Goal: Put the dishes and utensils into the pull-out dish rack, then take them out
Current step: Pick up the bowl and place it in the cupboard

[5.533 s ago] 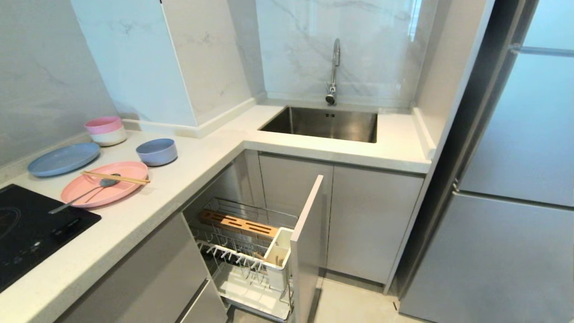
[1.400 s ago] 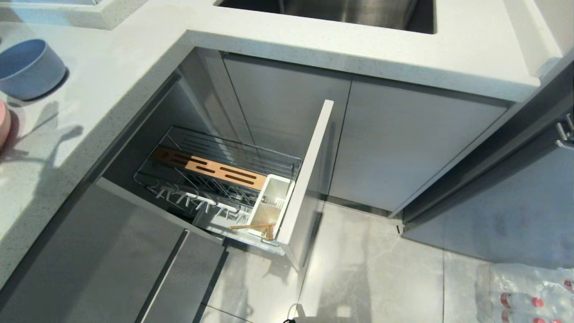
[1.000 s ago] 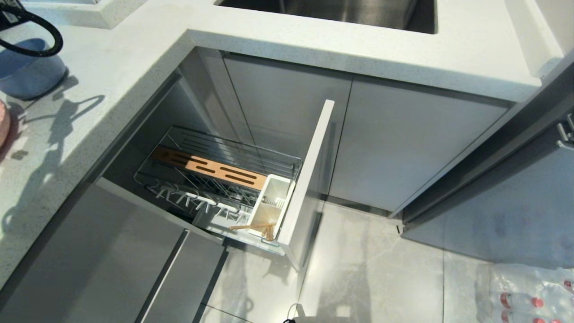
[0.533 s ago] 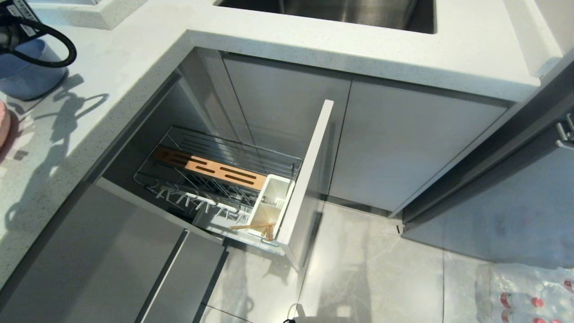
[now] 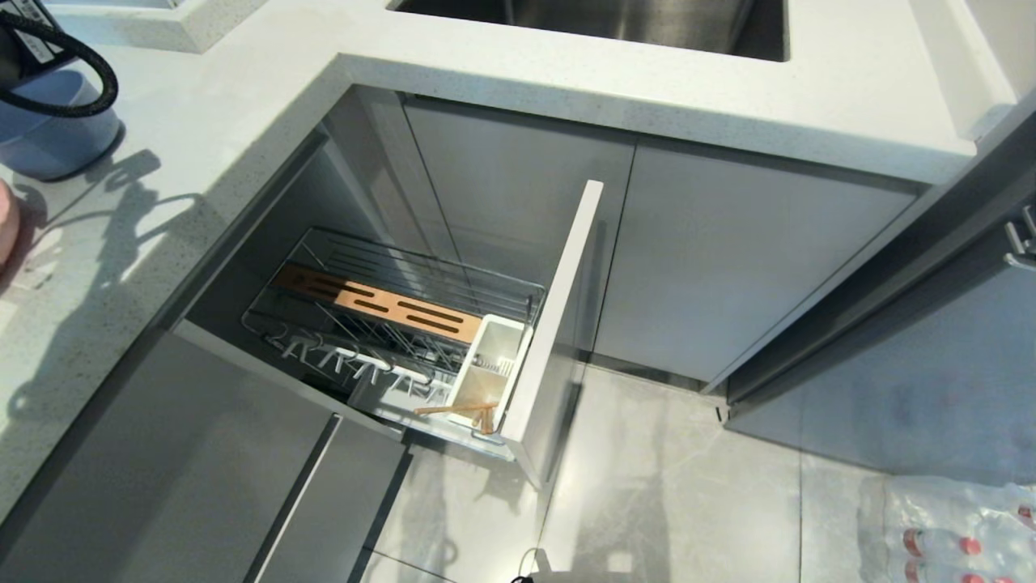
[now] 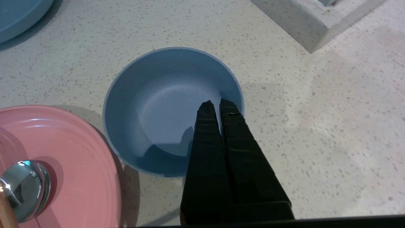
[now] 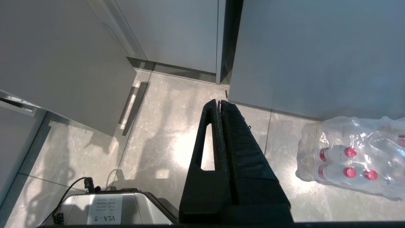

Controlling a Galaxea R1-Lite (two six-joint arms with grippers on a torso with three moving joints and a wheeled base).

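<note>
in the head view the pull-out dish rack (image 5: 453, 340) stands pulled out of the lower cabinets, under the corner of the white counter (image 5: 243, 138). its tall grey front panel (image 5: 558, 324) is turned edge-on to the camera. inside the chrome wire basket a wooden slotted insert (image 5: 376, 304) lies along the far side, and a white cutlery holder (image 5: 486, 372) sits against the front panel. a wooden piece lies in the near end of this holder, tilted. at the far left edge, on the counter, the blue-grey bowl (image 5: 53, 142) is partly hidden by a black cable (image 5: 69, 77) of the left arm. a small part of the pink plate (image 5: 6, 223) shows at the picture edge, near the bowl. a pack of water bottles (image 5: 955, 526) lies on the floor at the right.

in the left wrist view the left gripper (image 6: 218, 104) hangs over the bowl (image 6: 158, 107), its two black fingers pressed together and holding nothing, the tips above the inner wall of the bowl. the bowl is empty and stands just beside the plate (image 6: 69, 164). the spoon (image 6: 23, 186) rests on the plate. a light blue plate (image 6: 19, 12) is further away.

in the right wrist view the right gripper (image 7: 219, 103) is also pressed together and empty, pointing down at the grey floor tiles (image 7: 164, 126), with the bottle pack (image 7: 351, 158) near it.
</note>
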